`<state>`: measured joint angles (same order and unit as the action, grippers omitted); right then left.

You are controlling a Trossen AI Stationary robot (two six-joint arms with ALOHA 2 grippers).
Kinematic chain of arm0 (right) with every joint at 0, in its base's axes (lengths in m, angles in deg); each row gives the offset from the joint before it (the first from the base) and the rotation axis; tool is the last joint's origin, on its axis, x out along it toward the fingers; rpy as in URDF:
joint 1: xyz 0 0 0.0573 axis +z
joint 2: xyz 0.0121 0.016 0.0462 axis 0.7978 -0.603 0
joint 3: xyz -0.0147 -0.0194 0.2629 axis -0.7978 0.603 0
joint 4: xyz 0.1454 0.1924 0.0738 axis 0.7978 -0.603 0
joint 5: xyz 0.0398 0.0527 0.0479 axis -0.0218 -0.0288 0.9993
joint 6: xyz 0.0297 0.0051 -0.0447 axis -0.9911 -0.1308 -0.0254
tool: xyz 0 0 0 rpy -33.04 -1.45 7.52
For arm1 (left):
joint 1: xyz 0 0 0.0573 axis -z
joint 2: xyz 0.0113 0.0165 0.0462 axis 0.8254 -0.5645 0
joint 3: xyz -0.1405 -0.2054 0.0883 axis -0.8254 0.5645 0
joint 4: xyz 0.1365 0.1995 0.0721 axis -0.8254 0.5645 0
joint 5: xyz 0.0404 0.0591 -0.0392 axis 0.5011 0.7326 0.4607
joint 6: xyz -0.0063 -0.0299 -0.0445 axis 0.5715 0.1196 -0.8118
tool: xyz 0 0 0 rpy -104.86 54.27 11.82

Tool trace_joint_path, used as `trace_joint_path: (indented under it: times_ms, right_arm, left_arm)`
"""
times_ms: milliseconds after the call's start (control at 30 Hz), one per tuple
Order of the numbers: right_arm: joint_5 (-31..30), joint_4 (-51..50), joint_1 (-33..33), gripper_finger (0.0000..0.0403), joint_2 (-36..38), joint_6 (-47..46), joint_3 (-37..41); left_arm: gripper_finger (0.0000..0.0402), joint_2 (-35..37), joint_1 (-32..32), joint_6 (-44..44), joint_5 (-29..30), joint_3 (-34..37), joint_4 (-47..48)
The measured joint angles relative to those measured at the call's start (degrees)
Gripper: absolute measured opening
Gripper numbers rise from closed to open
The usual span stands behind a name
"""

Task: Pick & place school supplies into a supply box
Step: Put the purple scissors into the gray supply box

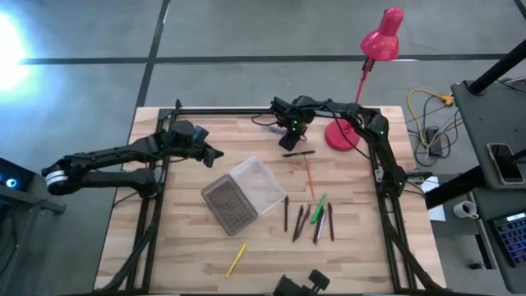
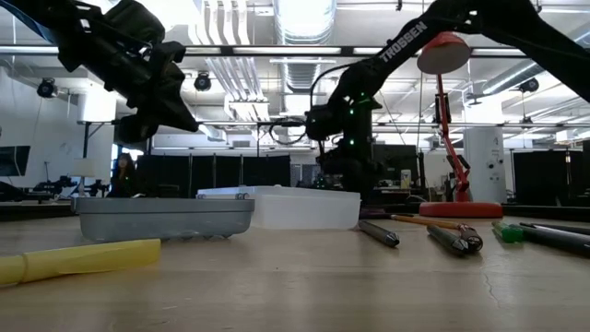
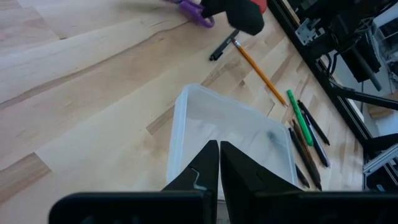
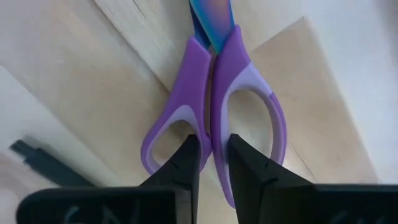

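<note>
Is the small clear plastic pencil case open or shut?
Open: the small clear plastic pencil case lies spread flat, ribbed grey half beside clear half, with nothing visible inside.

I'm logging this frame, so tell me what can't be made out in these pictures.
- Scissors: right wrist view cuts off the blade tips; in the high view the right claw covers them.
- Supply box: in the left wrist view the shut left claw hides its near part.
- Yellow pen: low view's edge crops it.

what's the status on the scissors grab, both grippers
Right gripper closing on the scissors at the table's far edge. Left gripper shut, empty, above the supply box. Nothing blocking; pens still on the table.
</note>
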<state>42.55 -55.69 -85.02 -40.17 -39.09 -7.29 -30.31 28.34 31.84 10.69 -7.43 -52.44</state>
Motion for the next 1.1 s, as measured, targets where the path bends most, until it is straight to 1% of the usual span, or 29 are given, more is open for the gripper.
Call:
trace_joint_path:
  times_ms: [167,233,433,467,533,667,700,800,933,1033,1100]
  right_arm:
    - [0.3,-1.6,-0.1,0.0043,1.3,-0.6,-0.2]
    - [1.1,-2.1,0.1,0.0031,2.2,-1.5,-0.2]
    - [5.6,-3.1,2.4,0.0009,7.0,-8.5,-0.4]
    - [5.3,-2.8,2.9,0.0006,7.9,-9.2,-0.4]
    - [2.6,-1.9,3.8,0.0005,9.5,-9.6,-0.5]
    - [-1.3,-1.3,3.8,0.0008,8.8,-5.7,0.0]
    - [-1.8,-1.3,3.5,0.0011,8.1,-5.0,0.0]
    - [-0.3,-1.4,2.2,0.0033,5.9,-2.8,0.3]
    - [0.8,-1.4,1.2,0.0085,2.0,-0.2,0.6]
    - [-0.5,-1.3,1.0,0.0124,0.1,2.5,0.6]
    - [-2.7,-1.2,1.1,0.0141,-0.7,4.2,0.5]
  left_arm:
    - [0.0,0.0,0.0,0.0,0.0,0.0,0.0]
    - [0.0,0.0,0.0,0.0,0.0,0.0,0.0]
    - [0.0,0.0,0.0,0.0,0.0,0.0,0.0]
    - [0.0,0.0,0.0,0.0,0.0,0.0,0.0]
    - [0.0,0.0,0.0,0.3,0.0,0.0,0.0]
    - [0.0,0.0,0.0,0.6,0.0,0.0,-0.1]
    - [0.0,0.0,0.0,0.6,0.0,0.0,-0.1]
    - [0.0,0.0,0.0,0.5,0.0,0.0,-0.2]
    - [0.0,0.0,0.0,0.0,0.0,0.0,-0.2]
    - [0.0,0.0,0.0,-0.6,-0.1,0.0,-0.2]
    - [0.0,0.0,0.0,-0.6,-0.1,0.0,-0.2]
